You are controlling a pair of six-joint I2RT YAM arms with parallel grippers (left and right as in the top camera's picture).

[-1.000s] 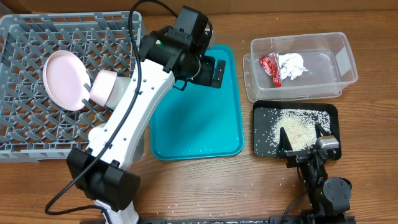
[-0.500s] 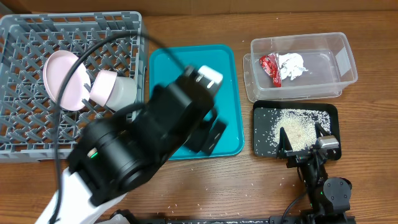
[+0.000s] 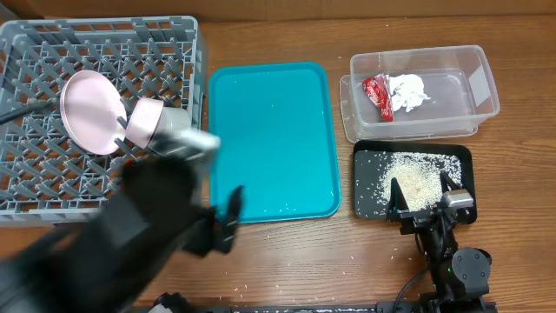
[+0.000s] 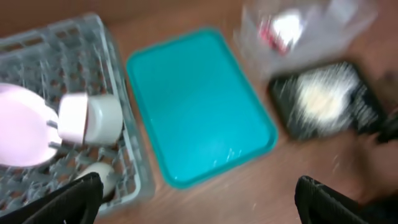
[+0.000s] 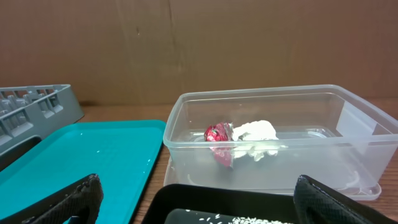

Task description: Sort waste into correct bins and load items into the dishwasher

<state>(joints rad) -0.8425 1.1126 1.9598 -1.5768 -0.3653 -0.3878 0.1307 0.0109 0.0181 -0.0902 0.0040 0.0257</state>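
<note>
Your left arm (image 3: 130,235) has swung off the teal tray (image 3: 274,130), where it hung a second ago. It now fills the overhead view's lower left corner as a dark blur near the front edge of the table (image 3: 521,252). In the wrist view the left gripper (image 4: 198,193) is spread wide with nothing between its fingers.

Your right gripper (image 3: 424,196) is also spread and empty, parked over the near end of the black tray (image 3: 369,196). The heap of rice (image 3: 415,178) lies in that tray. A few stray grains are on the wood near the front edge.

The red wrapper (image 3: 377,94) and the white tissue (image 3: 408,91) lie touching each other inside the clear tub (image 3: 482,83), just behind the black tray.

In the dish rack (image 3: 35,52) a pale pink plate (image 3: 89,111) stands on edge. A small pink bowl (image 3: 145,122) lies on its side just beside it, with a white cup (image 4: 104,118) against the bowl. The left wrist view is blurred.
</note>
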